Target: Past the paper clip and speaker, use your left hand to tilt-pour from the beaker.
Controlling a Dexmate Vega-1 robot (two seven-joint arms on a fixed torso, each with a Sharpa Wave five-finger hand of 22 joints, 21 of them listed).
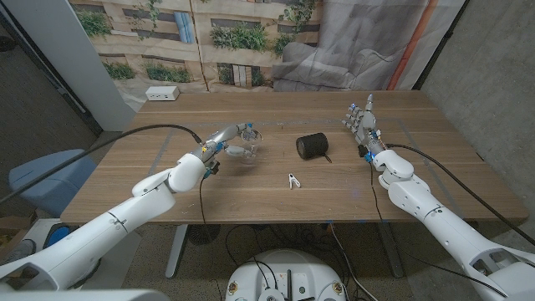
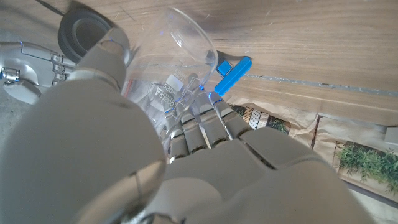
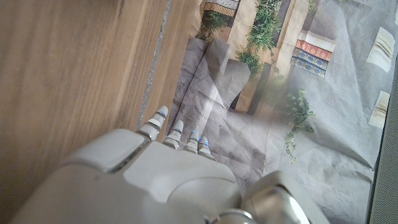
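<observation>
My left hand (image 1: 216, 144) grips a clear glass beaker (image 1: 246, 151) left of the table's middle, just above the wood. The beaker (image 2: 177, 59) is roughly upright, its open mouth facing up. In the left wrist view my left hand (image 2: 186, 162) wraps its fingers around the glass wall. A black cylindrical speaker (image 1: 312, 145) lies on its side to the right of the beaker and also appears in the left wrist view (image 2: 81, 31). A small white paper clip (image 1: 292, 180) lies nearer the front edge. My right hand (image 1: 362, 125) stands at the right, fingers spread, holding nothing.
A white box (image 1: 161, 94) sits at the table's (image 1: 251, 196) back left edge. Black cables run along both arms. Behind the table hang a printed backdrop and grey cloth. In the right wrist view my right hand (image 3: 168, 180) stays beside bare wood.
</observation>
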